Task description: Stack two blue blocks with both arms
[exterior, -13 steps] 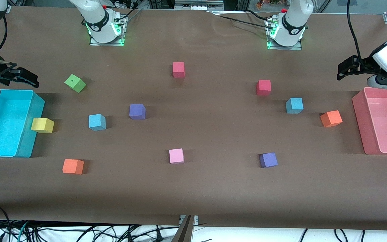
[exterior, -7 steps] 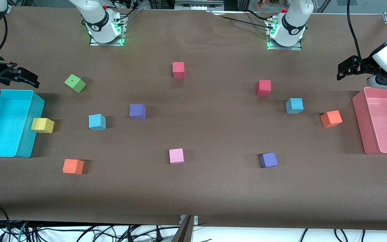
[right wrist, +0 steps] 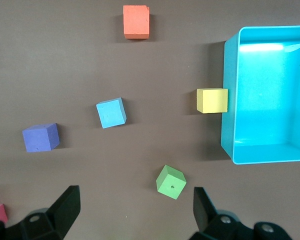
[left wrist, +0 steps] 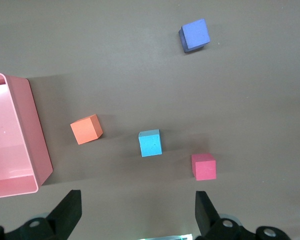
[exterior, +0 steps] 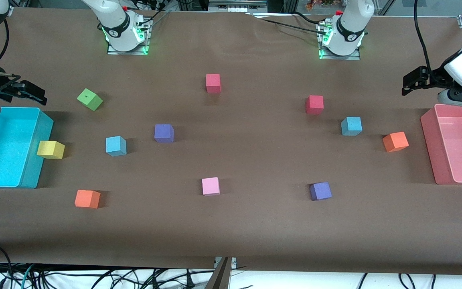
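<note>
Opening step: we see both blue blocks on the table, one (exterior: 116, 145) toward the right arm's end, one (exterior: 351, 126) toward the left's, while the left gripper (exterior: 413, 82) and right gripper (exterior: 26, 93), jaws spread and empty, apparently wait near the bins; each must next descend on its cube.

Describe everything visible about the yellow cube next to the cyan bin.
The yellow cube is a small, matte, foam-looking block with plain faces and slightly soft edges, the same size as the other coloured cubes. It sits flat on the brown table, one face against the outer wall of the cyan bin, at the right arm's end of the table. Nothing rests on it and no gripper is near it. In the right wrist view it appears intact and unmarked.
</note>
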You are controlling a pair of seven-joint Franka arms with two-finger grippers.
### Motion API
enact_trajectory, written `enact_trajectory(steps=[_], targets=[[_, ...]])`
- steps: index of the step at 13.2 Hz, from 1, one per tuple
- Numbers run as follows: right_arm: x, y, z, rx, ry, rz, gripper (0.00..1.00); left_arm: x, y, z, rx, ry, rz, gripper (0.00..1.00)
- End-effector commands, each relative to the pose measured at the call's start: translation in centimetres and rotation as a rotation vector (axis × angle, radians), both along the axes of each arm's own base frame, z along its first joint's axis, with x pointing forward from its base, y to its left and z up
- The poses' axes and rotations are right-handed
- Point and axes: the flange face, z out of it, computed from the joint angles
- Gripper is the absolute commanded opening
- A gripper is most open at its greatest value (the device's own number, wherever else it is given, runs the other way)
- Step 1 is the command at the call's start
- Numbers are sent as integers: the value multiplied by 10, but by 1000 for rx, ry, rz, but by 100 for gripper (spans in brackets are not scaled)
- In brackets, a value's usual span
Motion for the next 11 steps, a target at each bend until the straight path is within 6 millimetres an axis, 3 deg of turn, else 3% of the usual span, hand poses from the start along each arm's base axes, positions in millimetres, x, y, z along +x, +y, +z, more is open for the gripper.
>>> enact_trajectory(steps=[1, 4, 7, 11], targets=[[-4, 3, -1, -3, 5, -5, 100, -4, 1, 10, -20, -1, 7, 100], [-2, 4, -4, -3, 8, -3, 100, -4, 3, 10, -20, -1, 10, 100], [9, 15, -22, -2, 23, 18, 100, -4, 3, 11, -20, -4, 9, 100], [27, 48, -79, -6, 127, 90, 100, -4, 2, 10, -29, -1, 9, 100]])
